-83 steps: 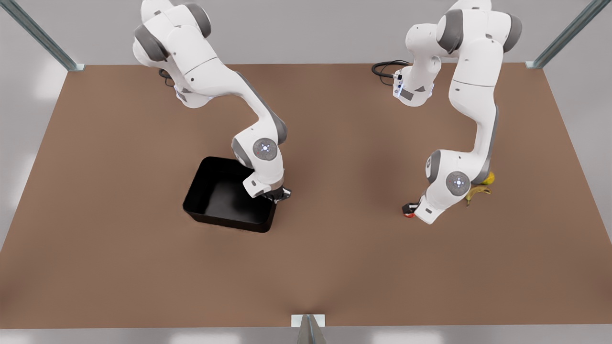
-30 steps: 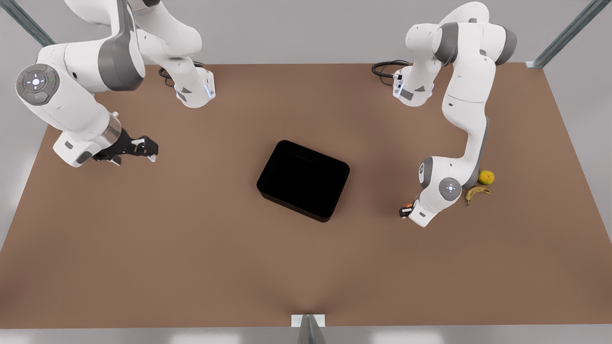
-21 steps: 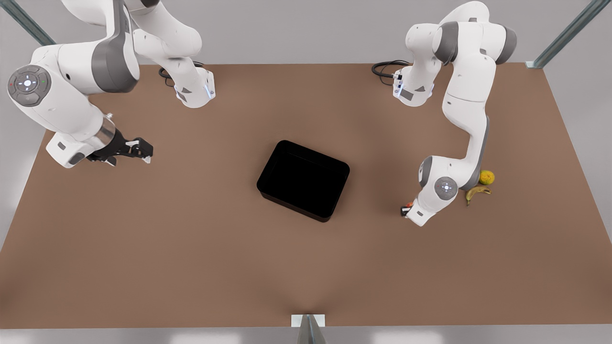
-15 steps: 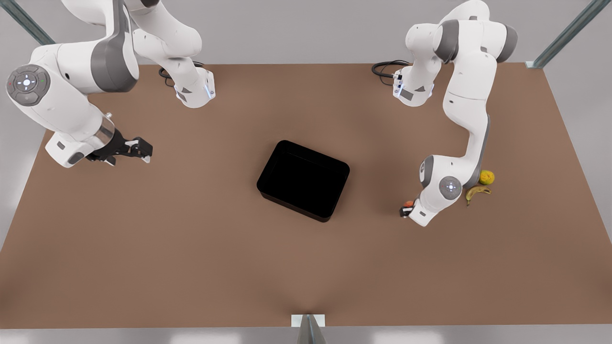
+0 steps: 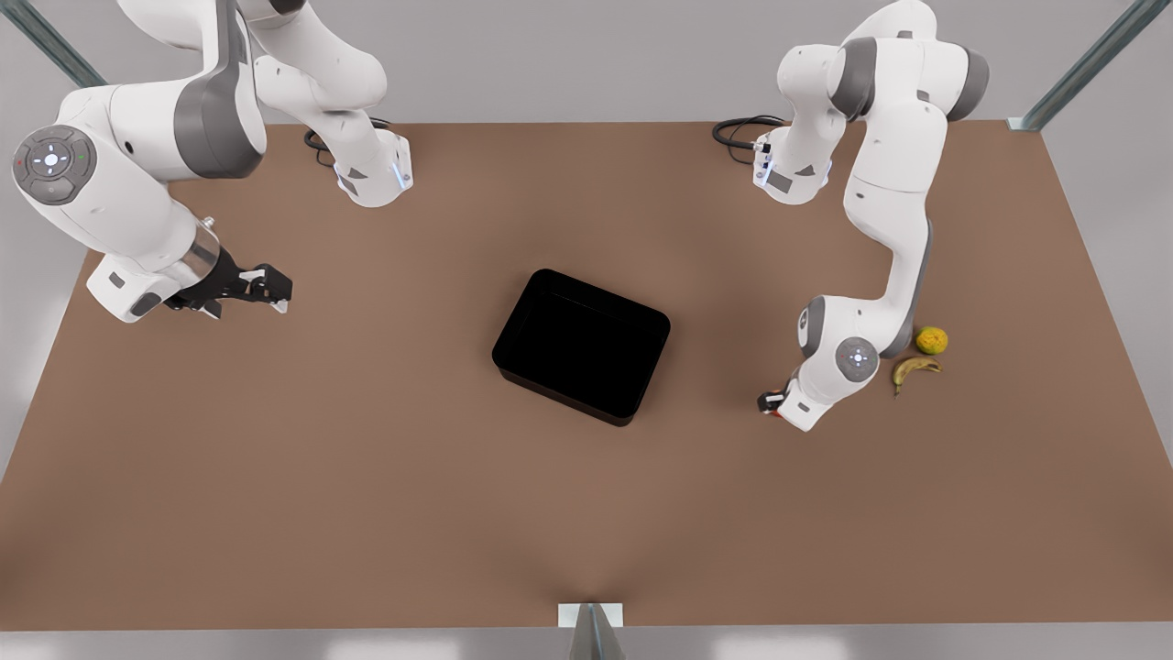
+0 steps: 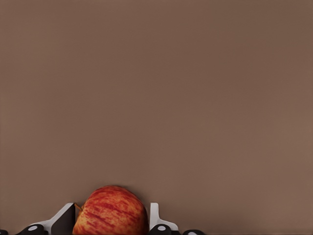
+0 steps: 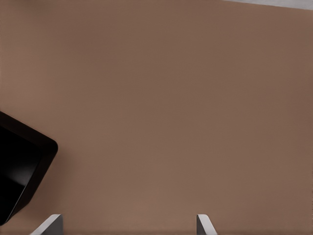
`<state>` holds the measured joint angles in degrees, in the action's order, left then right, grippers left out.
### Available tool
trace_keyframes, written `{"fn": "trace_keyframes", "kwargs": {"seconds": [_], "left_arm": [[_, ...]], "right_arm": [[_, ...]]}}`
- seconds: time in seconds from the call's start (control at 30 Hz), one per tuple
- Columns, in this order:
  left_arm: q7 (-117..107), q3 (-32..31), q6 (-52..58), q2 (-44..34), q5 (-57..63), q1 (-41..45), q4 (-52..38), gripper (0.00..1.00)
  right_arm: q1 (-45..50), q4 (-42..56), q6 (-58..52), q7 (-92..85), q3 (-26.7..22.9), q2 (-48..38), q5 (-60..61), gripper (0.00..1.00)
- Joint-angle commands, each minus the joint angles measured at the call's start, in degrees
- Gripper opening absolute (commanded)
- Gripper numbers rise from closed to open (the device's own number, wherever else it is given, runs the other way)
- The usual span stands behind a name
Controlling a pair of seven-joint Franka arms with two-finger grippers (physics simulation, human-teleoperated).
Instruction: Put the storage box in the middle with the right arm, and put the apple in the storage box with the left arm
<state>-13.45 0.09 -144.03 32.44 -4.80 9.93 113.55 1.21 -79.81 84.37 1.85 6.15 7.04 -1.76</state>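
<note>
storage box (image 5: 581, 346): black, empty, mid-table | apple (image 6: 110, 211): red, between claw fingers

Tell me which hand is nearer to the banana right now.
Left. The left hand is down at the apple, with the banana just past that arm's wrist toward the front view's right. The right hand waits open, beyond the storage box.

Simulated robot test cell: bare brown table (image 5: 367, 513), plain grey surround, metal frame struts (image 5: 1081, 69) at far corners, two arm bases (image 5: 371, 174) bolted along far edge.
</note>
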Motion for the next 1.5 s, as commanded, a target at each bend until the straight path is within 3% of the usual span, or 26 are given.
{"fn": "trace_keyframes", "kwargs": {"seconds": [0.0,0.13,0.63,0.9,1.13,1.27,1.3,1.47], "left_arm": [[0.00,0.00,-0.03,-0.01,-0.04,0.00,0.00,0.75],[0.00,0.00,-0.03,0.08,-0.04,0.00,0.00,0.70],[-0.18,-0.09,0.06,-0.18,-0.04,0.09,0.00,0.68],[-1.58,-0.53,3.93,-5.81,-0.13,0.17,1.93,0.68],[-10.90,-7.38,11.13,-17.67,-1.53,0.18,5.54,0.68],[-18.98,-15.99,15.18,-23.21,-4.78,0.26,5.71,0.68],[-22.85,-18.10,15.27,-23.21,-5.14,1.40,5.19,0.68],[-38.84,-17.23,14.83,-17.77,-6.72,17.75,-5.27,0.68]], "right_arm": [[0.03,0.00,0.00,0.00,0.00,0.00,0.00,1.00],[0.11,0.00,0.00,0.00,0.00,0.00,0.00,1.00],[0.11,-0.09,0.09,0.00,0.00,0.17,0.00,1.00],[0.11,-0.09,0.00,0.00,0.00,0.08,0.00,1.00],[0.11,-0.09,0.00,-0.09,0.00,0.17,-0.18,1.00],[0.11,-0.09,0.00,-0.09,0.00,0.17,-0.18,1.00],[0.11,-0.09,0.00,-0.09,0.00,0.17,-0.26,1.00],[0.11,-0.09,0.09,-0.09,0.00,0.26,-0.26,1.00]]}}
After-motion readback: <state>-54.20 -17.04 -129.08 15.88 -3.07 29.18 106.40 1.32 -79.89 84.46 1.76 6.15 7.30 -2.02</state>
